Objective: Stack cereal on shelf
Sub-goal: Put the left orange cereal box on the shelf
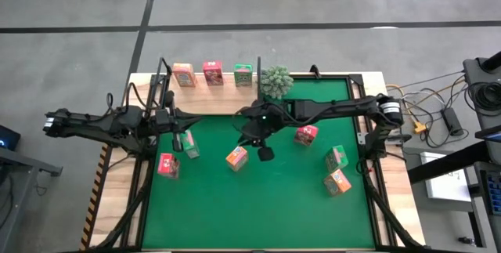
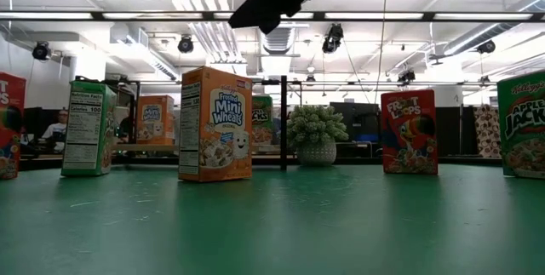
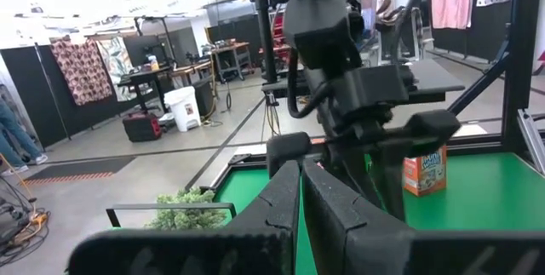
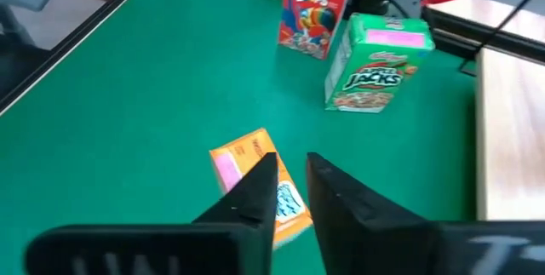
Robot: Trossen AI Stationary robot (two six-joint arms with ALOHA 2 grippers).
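Right wrist view has our right tool (image 4: 289, 191), fingers barely apart and gripping nothing, above the orange cereal box (image 4: 255, 186); descending so narrow, we'd topple it.

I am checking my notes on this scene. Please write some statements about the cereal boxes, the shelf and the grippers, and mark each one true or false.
1. Three cereal boxes stand on the shelf. True: an orange box, a pink-red box and a green box.
2. The right gripper hovers over an orange box on the mat. True.
3. The left gripper holds a green box. False: it is shut on nothing.
4. The plant stands in the middle of the green mat. False: it stands at the mat's far edge, beside the shelf.
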